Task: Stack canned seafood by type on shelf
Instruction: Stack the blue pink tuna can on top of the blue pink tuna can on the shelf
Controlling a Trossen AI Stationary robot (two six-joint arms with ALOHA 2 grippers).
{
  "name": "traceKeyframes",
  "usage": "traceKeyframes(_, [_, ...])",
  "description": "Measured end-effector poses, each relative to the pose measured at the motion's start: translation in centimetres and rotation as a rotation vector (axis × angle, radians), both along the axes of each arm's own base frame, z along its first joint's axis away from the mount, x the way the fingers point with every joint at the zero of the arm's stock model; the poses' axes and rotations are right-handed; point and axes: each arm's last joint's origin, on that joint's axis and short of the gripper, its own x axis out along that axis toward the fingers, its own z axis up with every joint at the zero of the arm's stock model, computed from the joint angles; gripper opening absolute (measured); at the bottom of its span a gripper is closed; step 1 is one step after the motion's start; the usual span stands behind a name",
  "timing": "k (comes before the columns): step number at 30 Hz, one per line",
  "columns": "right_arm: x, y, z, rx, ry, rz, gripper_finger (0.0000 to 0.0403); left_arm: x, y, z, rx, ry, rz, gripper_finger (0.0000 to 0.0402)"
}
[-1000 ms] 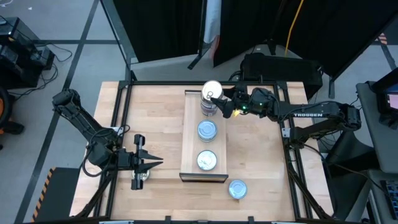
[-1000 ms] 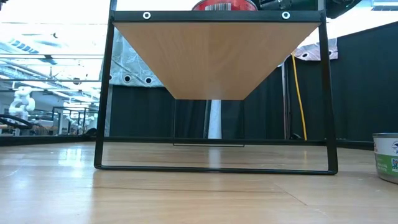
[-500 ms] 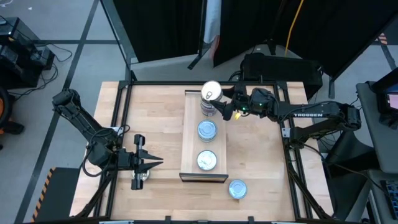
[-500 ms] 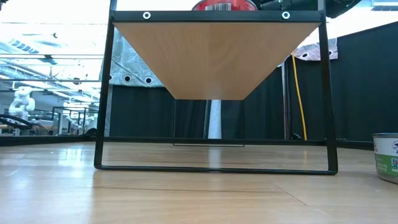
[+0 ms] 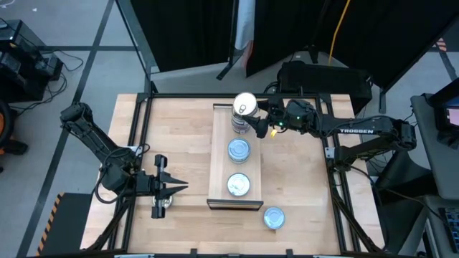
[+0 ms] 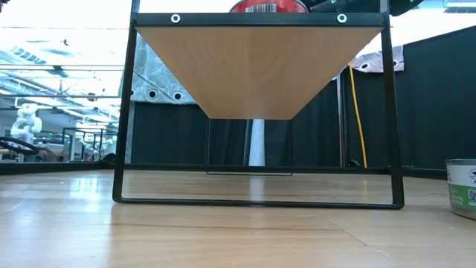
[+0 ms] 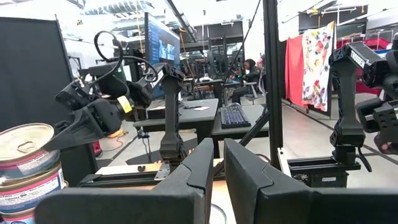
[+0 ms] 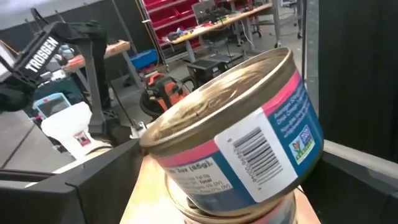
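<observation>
The shelf (image 5: 218, 170) is a raised light-wood board on a black frame (image 6: 125, 112) in the middle of the table. On it stand three piles of canned seafood: a tall one at the far end, with a silver-topped tin (image 5: 244, 105) (image 8: 239, 149) uppermost, and two lower piles, the middle one blue-topped and the nearer one silver-topped. My right gripper (image 5: 259, 119) is level with that top tin, open, one finger on each side of it; I see no touch. My left gripper (image 5: 181, 188) hovers shut, left of the shelf near the table's front, holding nothing.
One blue tin (image 5: 273, 218) (image 6: 462, 186) stands on the table near the front edge, right of the shelf. Another tin (image 5: 162, 205) sits on the table under my left gripper. Bare tabletop lies on both sides of the shelf.
My right gripper has rolled a little about its own pointing line while staying beside the top tin of the far pile. The tins and my left arm have kept still.
</observation>
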Motion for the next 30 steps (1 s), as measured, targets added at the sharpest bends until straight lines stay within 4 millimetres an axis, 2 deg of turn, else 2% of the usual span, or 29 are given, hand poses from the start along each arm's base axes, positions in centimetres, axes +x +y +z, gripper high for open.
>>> traceKeyframes(4, [0.0,0.0,0.1,-0.006,-0.009,0.000,0.0400,0.6,0.8,0.0,0.021,0.006,0.091,0.0042])
traceKeyframes(9, [0.0,0.0,0.1,-0.012,-0.006,0.005,0.0400,2.6,4.1,0.5,0.091,0.000,0.334,0.0042])
traceKeyframes(13, [0.0,0.0,0.1,-0.013,-0.005,0.007,0.0400,4.1,7.4,3.0,0.163,-0.023,0.438,0.0042])
traceKeyframes(17, [0.0,0.0,0.1,-0.013,-0.005,0.010,0.0400,5.7,10.3,5.1,0.303,0.112,0.424,0.0042])
traceKeyframes(23, [0.0,0.0,0.1,-0.046,0.014,0.018,0.0400,7.6,15.0,7.6,0.355,0.219,0.415,0.0042])
traceKeyframes(25, [0.0,0.0,0.0,-0.044,0.018,0.017,0.0400,8.3,16.4,7.8,0.371,0.237,0.405,0.0042])
traceKeyframes(30, [0.0,0.0,-0.1,-0.055,0.040,0.018,0.0400,10.0,18.6,6.6,0.378,0.284,0.369,0.0042])
